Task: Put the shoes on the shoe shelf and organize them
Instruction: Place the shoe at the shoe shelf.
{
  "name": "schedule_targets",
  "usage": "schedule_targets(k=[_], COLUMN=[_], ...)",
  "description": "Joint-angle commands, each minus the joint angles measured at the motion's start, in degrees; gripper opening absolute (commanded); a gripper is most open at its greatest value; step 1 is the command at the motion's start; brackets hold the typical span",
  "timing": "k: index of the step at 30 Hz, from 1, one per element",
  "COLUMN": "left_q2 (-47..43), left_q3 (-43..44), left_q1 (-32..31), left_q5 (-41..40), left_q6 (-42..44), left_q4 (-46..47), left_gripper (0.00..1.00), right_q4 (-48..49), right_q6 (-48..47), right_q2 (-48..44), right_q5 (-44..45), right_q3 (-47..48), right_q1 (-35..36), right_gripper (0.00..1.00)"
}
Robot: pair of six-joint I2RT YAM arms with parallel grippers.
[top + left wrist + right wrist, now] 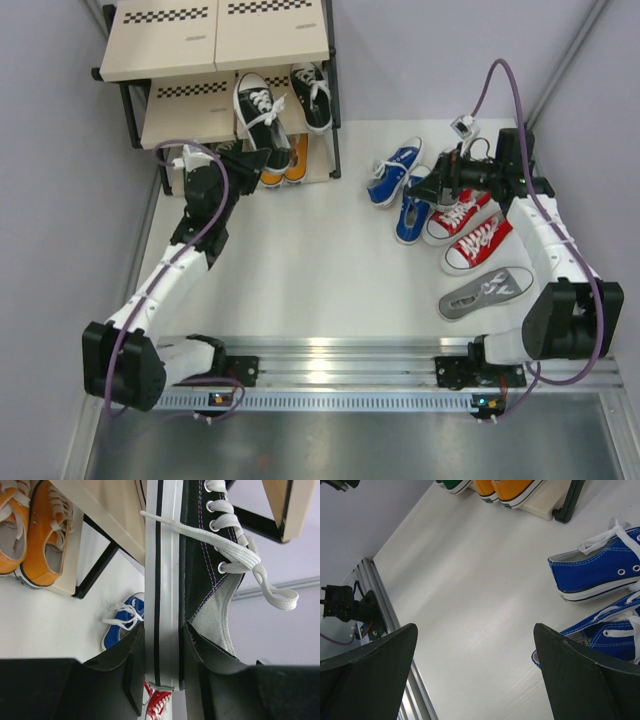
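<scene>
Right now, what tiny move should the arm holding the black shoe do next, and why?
Probably slide the black shoe a bit further onto the middle board, beside the other black shoe. The left gripper is clamped on its heel, and that heel seems to hang out past the board's front edge.

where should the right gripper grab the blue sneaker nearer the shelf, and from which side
At the heel, from above. The blue sneaker lies tipped on its side, collar open, laces trailing off the far side. The open right gripper could likely pinch the heel wall, one finger inside.
</scene>
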Motion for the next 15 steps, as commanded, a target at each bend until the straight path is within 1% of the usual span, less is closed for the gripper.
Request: schedule_targets(k=[1,3,6,12,15], left_q2=[3.4,5.9,12.8,24.0,28.1], left_q3=[6.8,9.5,14.7,25.5,28.6], left_q1=[2.9,4.1,5.8,6.9,7.3], left_q5=[4.4,5.9,7.4,11.0,12.0], left_q6=[-2.2,-3.1,-3.5,-3.4,-3.6], left_q4=[7.9,8.7,9.1,5.6,3.9], left_gripper=[0.0,0.0,0.0,0.0,0.0], right_q4=[2.7,2.4,2.1,0.5,0.2], right_q6=[-0.9,-0.9,-0.9,-1.9,-2.4], right_q2=[-2.6,-2.6,-2.8,-3.3,-3.8], right_q5=[-0.6,-0.7,-0.7,-0.2,0.2], right_q3=[0.5,0.5,0.3,0.4,0.0], right_q1=[0.2,0.2,0.2,0.2,0.2], right_gripper=[0.99,0.99,0.99,0.99,0.99])
